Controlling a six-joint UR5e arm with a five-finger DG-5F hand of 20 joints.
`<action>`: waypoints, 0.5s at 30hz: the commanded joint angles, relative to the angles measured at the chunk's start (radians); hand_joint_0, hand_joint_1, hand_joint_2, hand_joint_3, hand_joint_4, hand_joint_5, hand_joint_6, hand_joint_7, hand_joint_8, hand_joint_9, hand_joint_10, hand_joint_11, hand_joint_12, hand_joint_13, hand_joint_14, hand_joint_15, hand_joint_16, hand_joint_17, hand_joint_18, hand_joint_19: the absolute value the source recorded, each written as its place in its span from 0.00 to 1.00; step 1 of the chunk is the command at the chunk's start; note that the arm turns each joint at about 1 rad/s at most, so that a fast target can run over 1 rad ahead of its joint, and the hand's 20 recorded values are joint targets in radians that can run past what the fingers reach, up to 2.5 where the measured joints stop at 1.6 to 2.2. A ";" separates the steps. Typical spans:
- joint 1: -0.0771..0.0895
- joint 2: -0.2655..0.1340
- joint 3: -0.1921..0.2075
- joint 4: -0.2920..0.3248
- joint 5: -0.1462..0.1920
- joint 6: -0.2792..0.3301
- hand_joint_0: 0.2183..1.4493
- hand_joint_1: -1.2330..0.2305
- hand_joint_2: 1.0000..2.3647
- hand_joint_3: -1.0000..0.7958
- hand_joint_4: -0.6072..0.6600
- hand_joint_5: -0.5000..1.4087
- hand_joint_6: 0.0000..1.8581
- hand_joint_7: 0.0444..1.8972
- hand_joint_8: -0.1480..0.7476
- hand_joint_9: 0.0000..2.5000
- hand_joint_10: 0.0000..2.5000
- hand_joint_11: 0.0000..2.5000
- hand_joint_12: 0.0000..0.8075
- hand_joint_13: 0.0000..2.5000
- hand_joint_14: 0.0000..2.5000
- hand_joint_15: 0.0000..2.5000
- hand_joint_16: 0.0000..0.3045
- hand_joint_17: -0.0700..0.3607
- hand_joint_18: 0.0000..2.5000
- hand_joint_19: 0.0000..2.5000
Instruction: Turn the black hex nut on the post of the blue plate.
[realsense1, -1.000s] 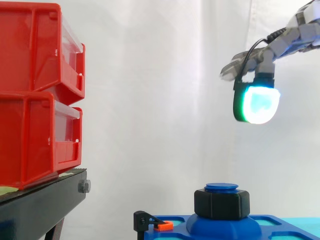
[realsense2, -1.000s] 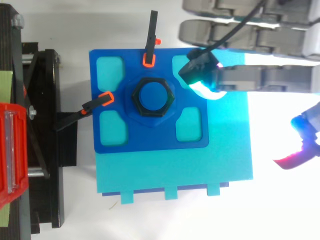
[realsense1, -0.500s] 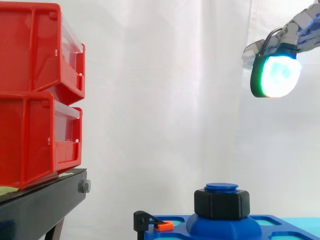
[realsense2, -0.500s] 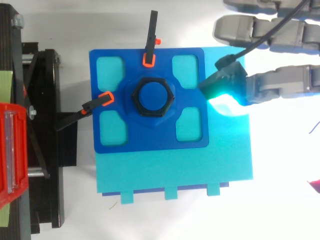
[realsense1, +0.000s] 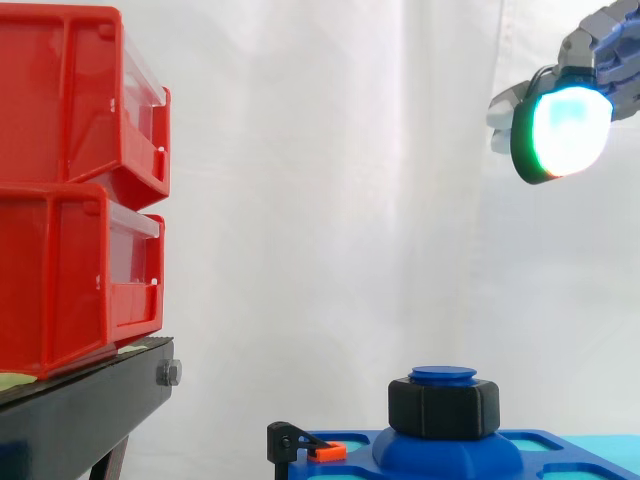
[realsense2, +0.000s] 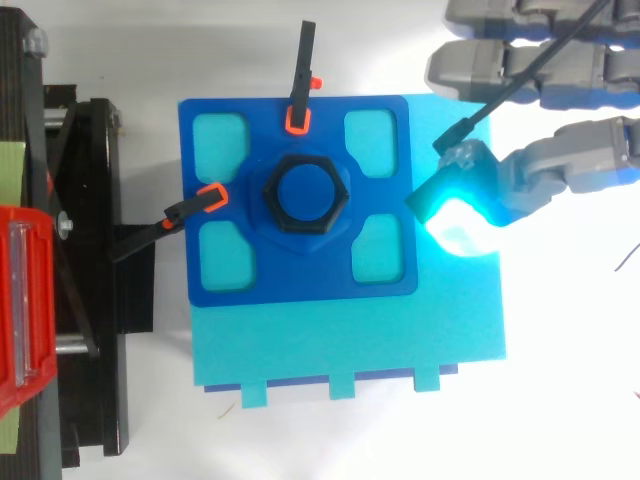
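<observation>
Well, on the far left sit the red bins (realsense1: 70, 180) on their black stand (realsense1: 90, 405), and they have no part in this job. Next comes the blue plate (realsense2: 300, 280), held by little black clips (realsense2: 205, 197) with orange tips. The black nut (realsense2: 304, 195) sits on the post (realsense1: 443, 374) in the middle of the plate, low down on it. Off to the right and high above is the hand (realsense2: 565, 170). Its fingers are stretched out loose and hold nothing, with one glowing pad (realsense1: 563, 130) at the front.

I think the hand has to go left and down until it is right over the post. Then it should close its fingers evenly on the flat sides of the nut before it twists. It should keep away from the clips.

A second ago the hand was lower and nearer, with that pad over the plate's corner by the nut. Now it is higher, out by the plate's right edge. The nut looks just the same.
</observation>
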 joint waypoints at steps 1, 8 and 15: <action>0.000 0.000 0.001 -0.027 0.002 -0.001 0.18 0.54 0.00 0.28 0.50 0.13 0.27 0.36 0.33 0.00 0.00 0.00 0.43 0.00 0.00 0.00 0.20 0.49 0.00 0.01; 0.000 -0.001 0.001 -0.037 -0.001 0.001 0.18 0.53 0.00 0.28 0.50 0.13 0.27 0.37 0.33 0.00 0.00 0.00 0.43 0.00 0.00 0.00 0.20 0.49 0.00 0.01; 0.000 0.000 0.001 -0.022 -0.002 -0.001 0.18 0.54 0.00 0.28 0.50 0.13 0.27 0.39 0.32 0.00 0.00 0.00 0.43 0.00 0.00 0.00 0.20 0.49 0.00 0.00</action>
